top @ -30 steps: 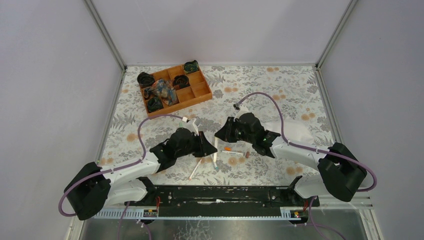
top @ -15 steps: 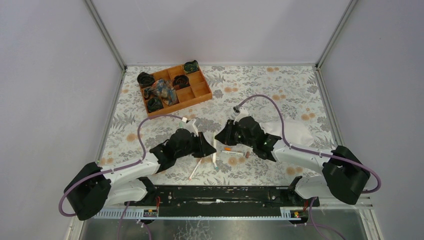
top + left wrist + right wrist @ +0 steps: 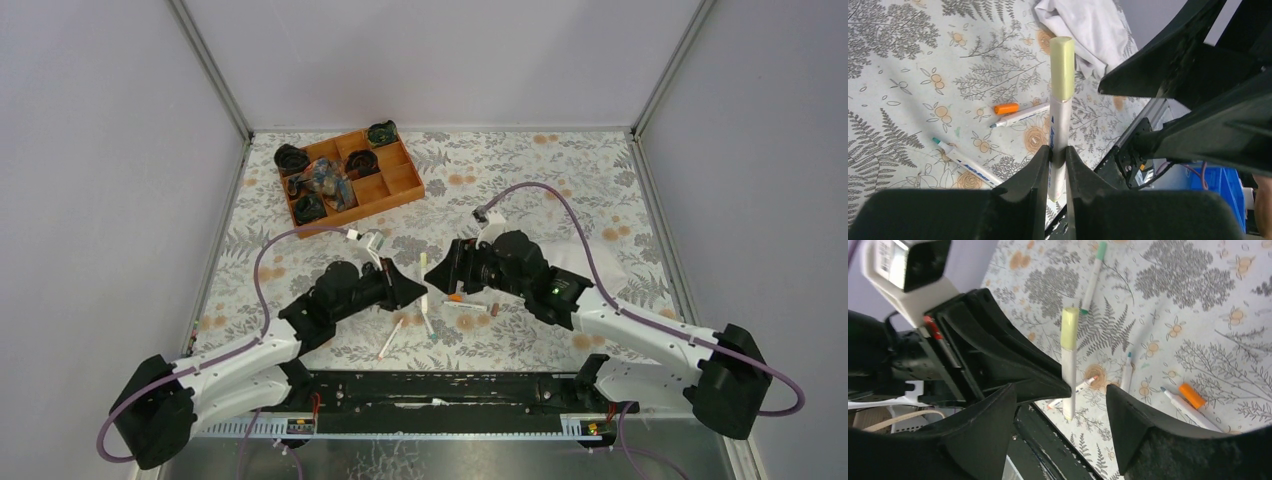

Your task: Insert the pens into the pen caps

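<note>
My left gripper (image 3: 1057, 150) is shut on a white pen (image 3: 1058, 125) that stands upright, with a yellowish pen cap (image 3: 1062, 62) on its top end. The right gripper (image 3: 1060, 405) is open, its fingers wide on either side of that pen (image 3: 1068, 380) and clear of the cap (image 3: 1069, 327). From above, both grippers (image 3: 414, 290) (image 3: 436, 274) meet at the table's middle. Loose pens (image 3: 389, 341) (image 3: 965, 162) lie on the flowered cloth. An orange cap (image 3: 1006, 108) lies beside one pen (image 3: 1021, 115). A brown cap (image 3: 494, 309) lies further right. One pen wears a green cap (image 3: 1101, 249).
An orange compartment tray (image 3: 402, 186) with black items stands at the back left. A crumpled white sheet (image 3: 592, 262) lies behind the right arm. A black rail (image 3: 440, 386) runs along the near edge.
The right gripper has opened and let go of the yellowish cap, which stays on the pen. Both grippers have risen a little; the left gripper stays shut on the pen.
</note>
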`<control>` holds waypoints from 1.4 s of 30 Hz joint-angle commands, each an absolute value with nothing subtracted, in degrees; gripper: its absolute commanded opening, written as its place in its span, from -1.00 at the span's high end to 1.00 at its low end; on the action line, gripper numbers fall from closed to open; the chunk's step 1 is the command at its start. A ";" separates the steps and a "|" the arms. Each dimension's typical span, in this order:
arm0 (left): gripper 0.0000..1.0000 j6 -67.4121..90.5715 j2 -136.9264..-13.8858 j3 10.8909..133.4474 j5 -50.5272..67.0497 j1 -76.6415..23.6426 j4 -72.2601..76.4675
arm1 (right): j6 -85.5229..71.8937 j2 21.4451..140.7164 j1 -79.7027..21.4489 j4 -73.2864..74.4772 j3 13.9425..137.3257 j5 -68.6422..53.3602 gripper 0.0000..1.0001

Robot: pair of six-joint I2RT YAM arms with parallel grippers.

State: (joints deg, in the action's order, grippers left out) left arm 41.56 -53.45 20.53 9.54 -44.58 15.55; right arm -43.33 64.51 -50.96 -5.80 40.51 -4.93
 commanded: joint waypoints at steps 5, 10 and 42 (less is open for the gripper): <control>1.00 38.03 -45.89 18.46 17.82 -44.36 22.27 | -41.03 60.42 -51.34 -8.87 43.60 -7.49 -0.41; 1.00 37.91 -44.12 18.97 21.69 -44.38 22.78 | -42.86 60.38 -51.34 -13.52 42.46 -10.10 -0.26; 1.00 41.98 -43.68 18.72 19.19 -44.40 27.12 | -43.76 63.46 -51.40 -17.36 40.13 -15.47 0.51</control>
